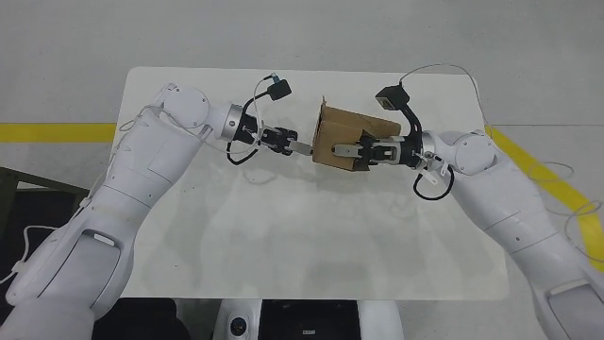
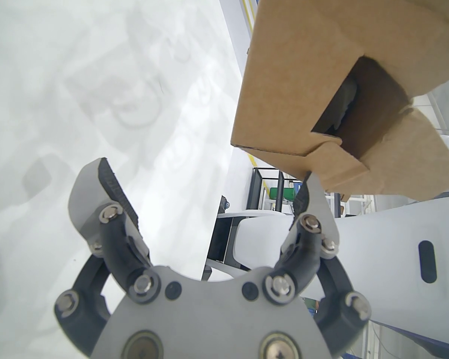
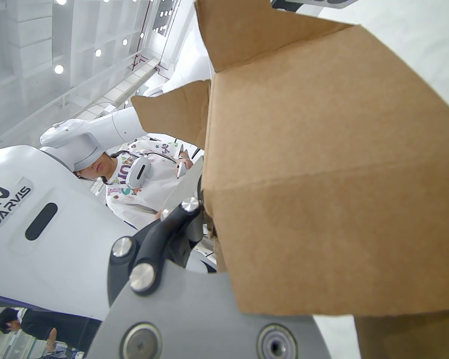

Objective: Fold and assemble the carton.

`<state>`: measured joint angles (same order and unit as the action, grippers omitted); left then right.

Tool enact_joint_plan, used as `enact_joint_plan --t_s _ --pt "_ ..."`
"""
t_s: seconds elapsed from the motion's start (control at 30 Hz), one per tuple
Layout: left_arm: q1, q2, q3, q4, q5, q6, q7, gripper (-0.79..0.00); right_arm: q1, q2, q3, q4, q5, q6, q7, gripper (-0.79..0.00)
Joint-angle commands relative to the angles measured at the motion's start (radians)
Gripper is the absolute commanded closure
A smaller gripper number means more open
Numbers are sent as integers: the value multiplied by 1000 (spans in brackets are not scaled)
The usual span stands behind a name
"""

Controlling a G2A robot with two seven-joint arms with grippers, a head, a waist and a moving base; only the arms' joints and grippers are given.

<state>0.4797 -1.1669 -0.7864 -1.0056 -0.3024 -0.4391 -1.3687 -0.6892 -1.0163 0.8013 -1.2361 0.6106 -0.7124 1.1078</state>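
Over the middle of the white table (image 1: 283, 246), a brown carton (image 1: 342, 128) is held partly folded, its flaps loose. The right gripper (image 1: 349, 150) clamps one wall, and the cardboard hides most of its fingers. The left gripper (image 2: 205, 173) is spread wide and holds nothing, one fingertip touching a flap edge. Yellow floor tape (image 1: 57, 132) runs beside the table.

Likely robot lab: yellow floor tape (image 1: 57, 132)

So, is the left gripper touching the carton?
Cannot tell: in the left wrist view one fingertip of the open left gripper overlaps the carton edge, but contact or gap is unclear.
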Motion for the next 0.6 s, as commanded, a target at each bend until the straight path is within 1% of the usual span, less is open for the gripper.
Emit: enact_joint_plan --t_s 0.0,0.27,0.57 --pt "-2 0 -2 5 -1 -1 -2 -785 0 0 1 2 -1 1 1 0" --pt "-2 0 -8 15 -1 -2 -7 -785 -7 -3 -4 4 33 12 12 0" --pt "11 -5 0 -5 -7 4 -16 -785 -10 -10 -10 21 66 26 26 0"
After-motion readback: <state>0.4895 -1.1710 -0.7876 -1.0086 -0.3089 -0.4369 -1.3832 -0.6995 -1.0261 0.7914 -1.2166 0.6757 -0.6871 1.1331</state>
